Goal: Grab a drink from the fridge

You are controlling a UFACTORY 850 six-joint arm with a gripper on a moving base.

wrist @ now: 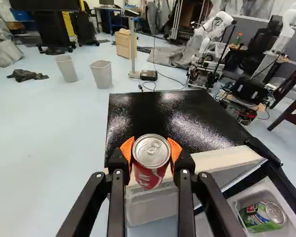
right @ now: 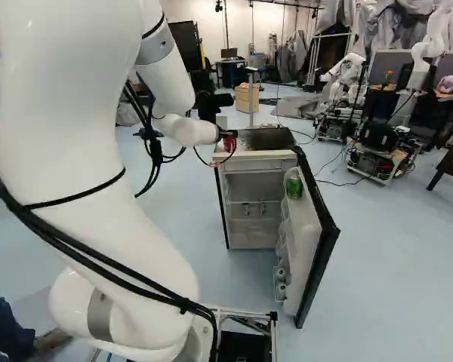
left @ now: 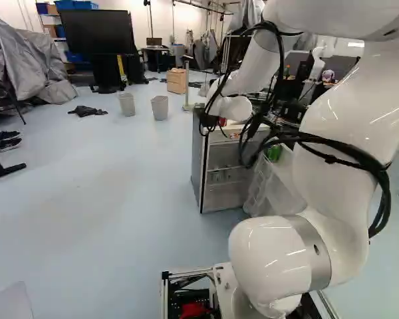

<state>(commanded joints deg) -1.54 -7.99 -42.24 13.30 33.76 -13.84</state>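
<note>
My gripper (right: 225, 135) is at the front edge of the small fridge's top in the right base view, with a red can (right: 230, 144) at its fingers. In the wrist view the gripper (wrist: 151, 154) is shut on that red can (wrist: 151, 165), orange pads pressing it from two sides. The can is upright, its lid showing; whether its base touches anything is hidden. The fridge (wrist: 167, 121) has a black top and a pale front edge. Its door (right: 317, 234) stands open, with a green can (right: 294, 187) in the upper door shelf, also seen beside the gripper in the wrist view.
Wire shelves (right: 249, 202) show inside the fridge. Two grey bins (left: 159, 107) stand on the floor beyond it, near a wooden cabinet (left: 177, 81) and a post. Another robot (right: 419, 64) stands at the far right on a cart, with cables on the floor nearby.
</note>
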